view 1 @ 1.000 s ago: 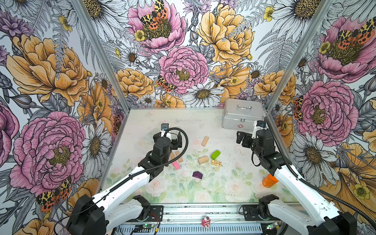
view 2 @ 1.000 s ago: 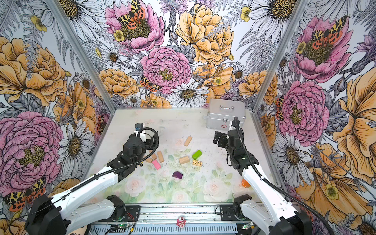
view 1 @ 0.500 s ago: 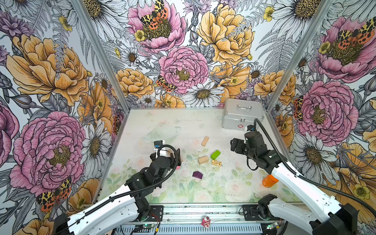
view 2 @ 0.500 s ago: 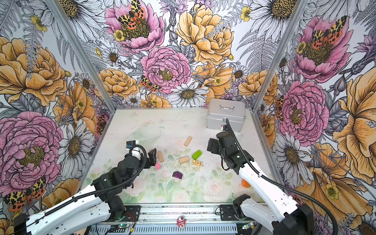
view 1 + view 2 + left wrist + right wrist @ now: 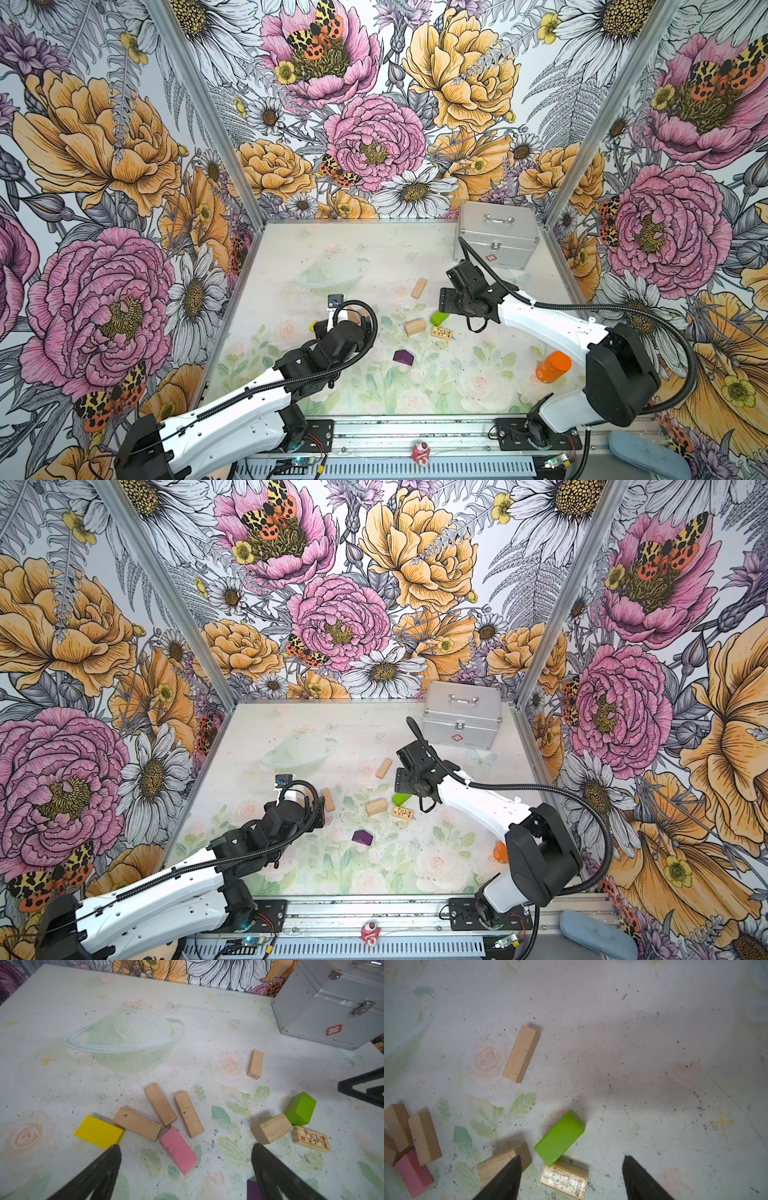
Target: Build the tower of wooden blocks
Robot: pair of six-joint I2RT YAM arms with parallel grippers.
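Observation:
The wood blocks lie scattered flat on the table; no tower is in view. In the left wrist view, a yellow block [image 5: 98, 1132], three tan planks [image 5: 160, 1104] and a pink block [image 5: 178, 1150] form a cluster. My left gripper [image 5: 185, 1149] hangs open over the pink block. My right gripper [image 5: 572, 1158] is open above a lime-green block [image 5: 559, 1136] and a printed tan block [image 5: 563, 1180], with a thick tan block [image 5: 500, 1162] by one finger. A purple house-shaped block [image 5: 403, 357] lies apart, and a lone tan plank [image 5: 419, 288] sits farther back.
A silver metal case [image 5: 496, 241] stands at the back right corner. An orange bottle [image 5: 552, 366] lies at the front right beside the right arm. Flowered walls close in three sides of the table.
My left gripper has drawn back toward the front and lowered over the pink and tan cluster. My right gripper has moved left toward the green block, its jaws narrowing slightly.

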